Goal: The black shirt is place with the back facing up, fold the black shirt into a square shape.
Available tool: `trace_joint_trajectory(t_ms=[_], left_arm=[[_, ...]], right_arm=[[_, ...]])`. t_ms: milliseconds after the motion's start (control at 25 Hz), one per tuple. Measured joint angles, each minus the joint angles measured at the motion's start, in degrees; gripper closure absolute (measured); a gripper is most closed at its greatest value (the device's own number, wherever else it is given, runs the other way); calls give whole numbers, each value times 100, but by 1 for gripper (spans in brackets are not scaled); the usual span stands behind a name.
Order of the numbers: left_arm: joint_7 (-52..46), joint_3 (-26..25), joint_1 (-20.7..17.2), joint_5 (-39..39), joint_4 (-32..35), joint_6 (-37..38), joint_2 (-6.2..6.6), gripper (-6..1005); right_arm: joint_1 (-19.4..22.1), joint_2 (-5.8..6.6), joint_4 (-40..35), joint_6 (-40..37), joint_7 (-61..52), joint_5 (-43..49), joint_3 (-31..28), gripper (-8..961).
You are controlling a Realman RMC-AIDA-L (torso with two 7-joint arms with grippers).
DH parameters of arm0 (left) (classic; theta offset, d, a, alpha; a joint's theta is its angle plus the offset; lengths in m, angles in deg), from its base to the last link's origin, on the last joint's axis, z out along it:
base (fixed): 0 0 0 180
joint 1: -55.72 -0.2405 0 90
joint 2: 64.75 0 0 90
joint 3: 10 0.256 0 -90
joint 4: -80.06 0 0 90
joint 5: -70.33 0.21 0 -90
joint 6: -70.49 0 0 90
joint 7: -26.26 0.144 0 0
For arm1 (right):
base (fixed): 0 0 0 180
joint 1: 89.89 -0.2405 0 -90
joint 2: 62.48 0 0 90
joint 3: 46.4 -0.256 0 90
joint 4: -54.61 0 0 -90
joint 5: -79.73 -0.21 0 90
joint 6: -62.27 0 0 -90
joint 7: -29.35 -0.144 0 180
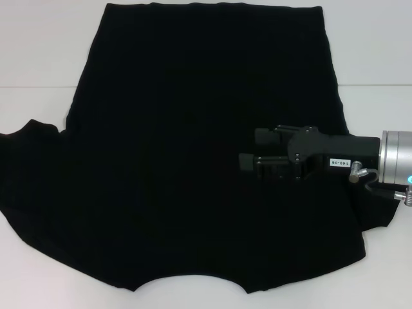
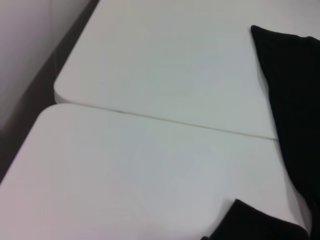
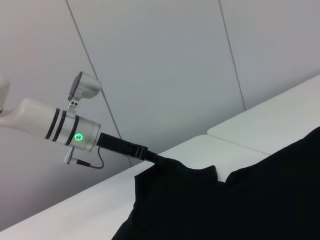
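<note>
Right tool [image 1: 248, 161] hovers over the shirt's [image 1: 193, 161] right half, pointing across toward my left, its two fingers parted and gripping nothing. In the right wrist view my left tool [image 3: 156, 158] sits at the shirt's far left edge, seemingly pinching a raised corner, though I cannot tell for sure. On the white counter [image 1: 38, 58] the shirt lies nearly flat; by my reckoning the folding has barely begun, and every fold toward a square remains.

White seamed table [image 2: 150, 65], grey panelled wall [image 3: 165, 65]
</note>
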Motion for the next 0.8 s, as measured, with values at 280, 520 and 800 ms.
trace_joint_trajectory(t_ms=[280, 520, 800], left_arm=[[9, 0, 50, -15, -39, 60, 0, 952], [-30, 0, 99, -28, 2, 522, 0, 944], [27, 213, 293, -121, 67, 953, -4, 935]], right_arm=[[-4, -2, -7, -18, -101, -1, 0, 70], [-2, -2, -23, -4, -104, 0, 0, 69], [9, 1, -32, -8, -104, 0, 1, 69]])
